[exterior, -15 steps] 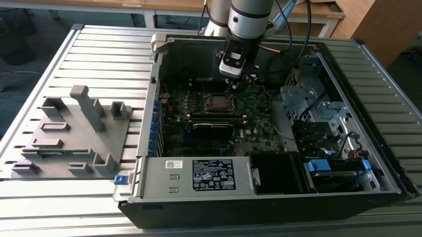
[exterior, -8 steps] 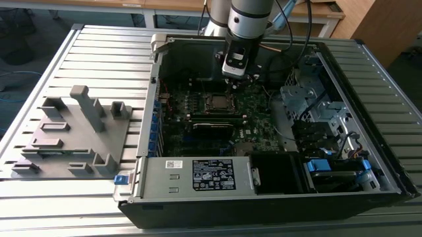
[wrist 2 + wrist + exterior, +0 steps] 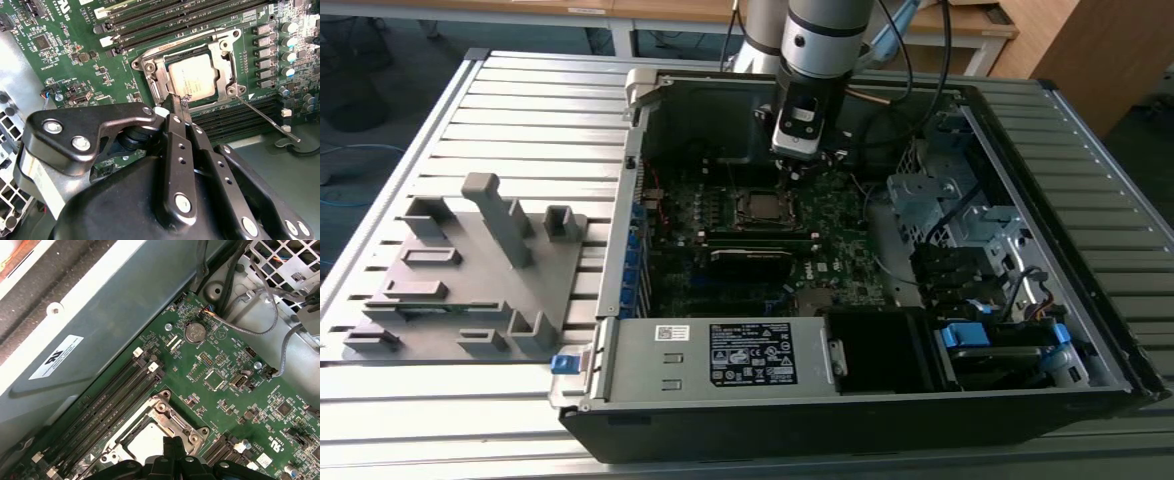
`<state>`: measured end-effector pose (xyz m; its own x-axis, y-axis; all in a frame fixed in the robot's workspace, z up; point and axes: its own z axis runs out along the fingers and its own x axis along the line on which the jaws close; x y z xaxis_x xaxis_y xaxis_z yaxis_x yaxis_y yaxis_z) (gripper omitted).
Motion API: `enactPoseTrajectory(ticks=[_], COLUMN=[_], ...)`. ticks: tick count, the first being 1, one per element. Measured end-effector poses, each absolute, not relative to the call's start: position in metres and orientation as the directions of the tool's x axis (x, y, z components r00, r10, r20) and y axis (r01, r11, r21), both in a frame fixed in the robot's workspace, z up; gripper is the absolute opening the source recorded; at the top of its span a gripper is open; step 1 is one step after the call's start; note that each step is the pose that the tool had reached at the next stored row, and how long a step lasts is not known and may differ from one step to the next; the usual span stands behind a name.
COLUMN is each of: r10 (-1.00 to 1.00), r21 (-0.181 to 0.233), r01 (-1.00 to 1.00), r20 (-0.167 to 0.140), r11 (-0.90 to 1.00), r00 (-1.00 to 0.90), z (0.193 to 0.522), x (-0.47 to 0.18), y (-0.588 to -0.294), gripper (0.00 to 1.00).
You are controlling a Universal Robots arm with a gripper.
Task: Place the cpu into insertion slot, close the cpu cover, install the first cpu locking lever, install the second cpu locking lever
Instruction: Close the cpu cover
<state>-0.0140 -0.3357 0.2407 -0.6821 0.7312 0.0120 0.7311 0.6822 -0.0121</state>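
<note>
Fingers pinched narrow, the gripper touches the near edge of the cpu cover, lowered over the cpu just ahead. The cover is likely thin, stiff metal, best pressed at its rim.

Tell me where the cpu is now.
In the second wrist view the cpu lies in the window of the cpu cover, just past the end effector.

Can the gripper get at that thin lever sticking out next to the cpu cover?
Probably yes. The lever sticks out sideways from the cover with nothing lying over it, and the gripper, fingers shut, sits right at the cover's edge, close beside it.
</note>
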Motion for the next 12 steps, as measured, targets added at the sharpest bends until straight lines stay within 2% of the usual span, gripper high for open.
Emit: enactPoseTrajectory(ticks=[12], r10=[0.726], r21=[-0.012], r01=[0.726], r20=[0.012], r11=[0.688], r00=[-0.688], z=[0.2407], x=[-0.0140], y=[-0.3357], gripper=[0.10])
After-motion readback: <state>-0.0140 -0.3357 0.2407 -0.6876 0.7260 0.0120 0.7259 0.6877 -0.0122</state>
